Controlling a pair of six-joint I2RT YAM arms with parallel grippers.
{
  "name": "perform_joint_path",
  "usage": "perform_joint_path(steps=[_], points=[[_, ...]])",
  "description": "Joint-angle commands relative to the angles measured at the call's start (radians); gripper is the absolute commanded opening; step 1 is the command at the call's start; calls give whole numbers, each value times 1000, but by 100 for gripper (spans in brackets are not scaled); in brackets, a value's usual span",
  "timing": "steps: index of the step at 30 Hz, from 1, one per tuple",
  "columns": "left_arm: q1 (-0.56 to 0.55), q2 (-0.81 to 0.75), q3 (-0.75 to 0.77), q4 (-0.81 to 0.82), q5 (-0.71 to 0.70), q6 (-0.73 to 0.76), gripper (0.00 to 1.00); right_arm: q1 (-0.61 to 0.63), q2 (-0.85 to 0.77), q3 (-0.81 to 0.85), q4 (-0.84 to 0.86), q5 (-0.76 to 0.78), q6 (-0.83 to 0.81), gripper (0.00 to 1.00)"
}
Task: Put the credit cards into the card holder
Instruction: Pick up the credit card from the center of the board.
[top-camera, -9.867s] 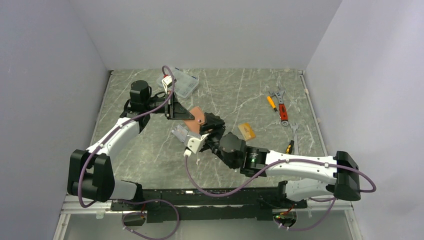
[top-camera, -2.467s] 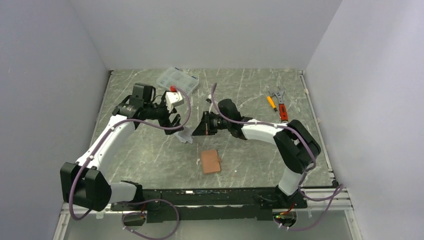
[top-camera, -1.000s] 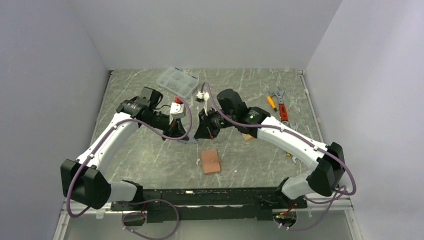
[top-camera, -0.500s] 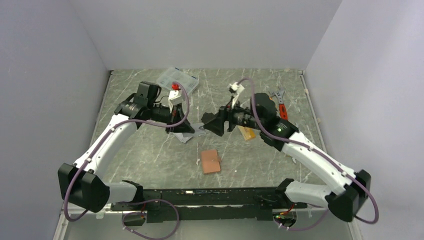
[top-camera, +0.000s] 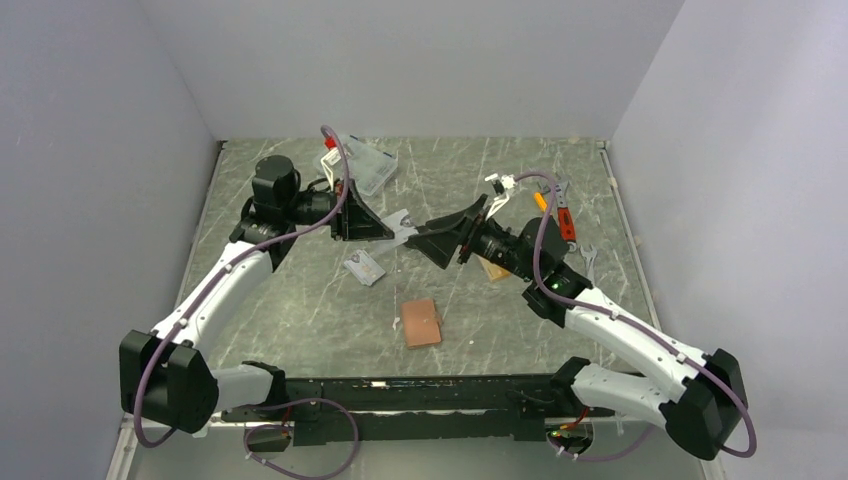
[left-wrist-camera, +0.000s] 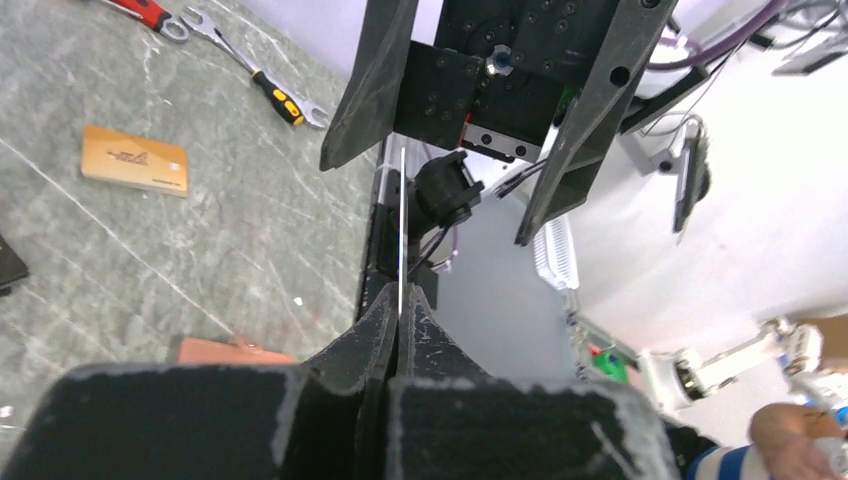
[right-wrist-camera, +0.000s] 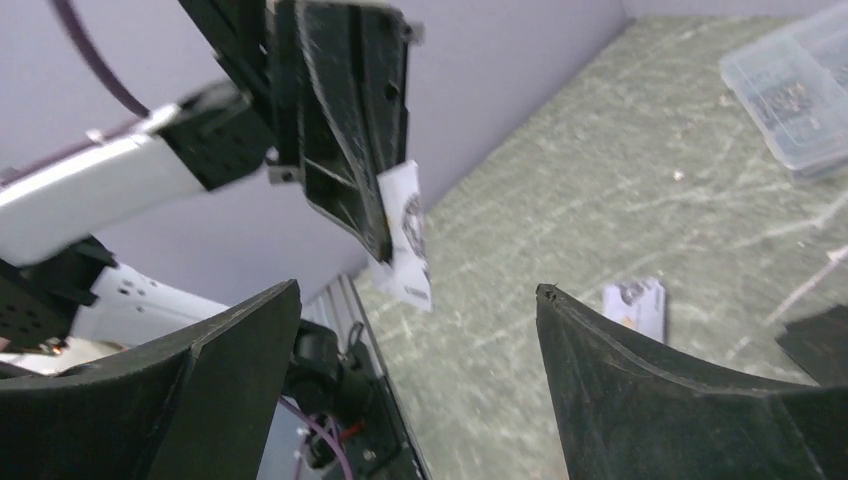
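- The left gripper (left-wrist-camera: 398, 300) is closed tight on 1 pale silver-grey card (right-wrist-camera: 405, 245), pinching its near edge. The card stands on edge, raised off the table (top-camera: 300, 300), mid-table.
- The right gripper (top-camera: 428, 240) faces it from the right, jaws spread wide and holding nothing. The card's free end is close to its fingertips; whether it sits between them I cannot tell.
- A 2nd pale card (top-camera: 364, 268) lies flat on the table, just near of the left gripper.
- The orange-gold card (left-wrist-camera: 135, 160) lies flat to the right, partly under the right arm in the top view.
- The card holder (top-camera: 421, 322) lies flat on the near-middle of the table, apart from both grippers.
- A clear plastic box (top-camera: 368, 168) sits far left; wrenches (top-camera: 562, 205) and a screwdriver (left-wrist-camera: 275, 100) lie at the right.
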Motion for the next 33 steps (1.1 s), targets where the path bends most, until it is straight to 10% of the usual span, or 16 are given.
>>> perform_joint_path(steps=[1,14,20,26,33], points=[[9,-39,-38,260,25,-261,0,-4,36,-17,302,67,133,87],[21,-50,-89,457,28,-418,0,-3,228,26,509,3,299,44],[21,-60,-78,364,22,-333,6,-4,266,66,507,-24,340,0],[21,-79,-67,235,36,-241,32,-11,258,143,337,-77,271,0],[35,-110,-18,74,57,-96,38,-50,202,237,18,-160,78,0]])
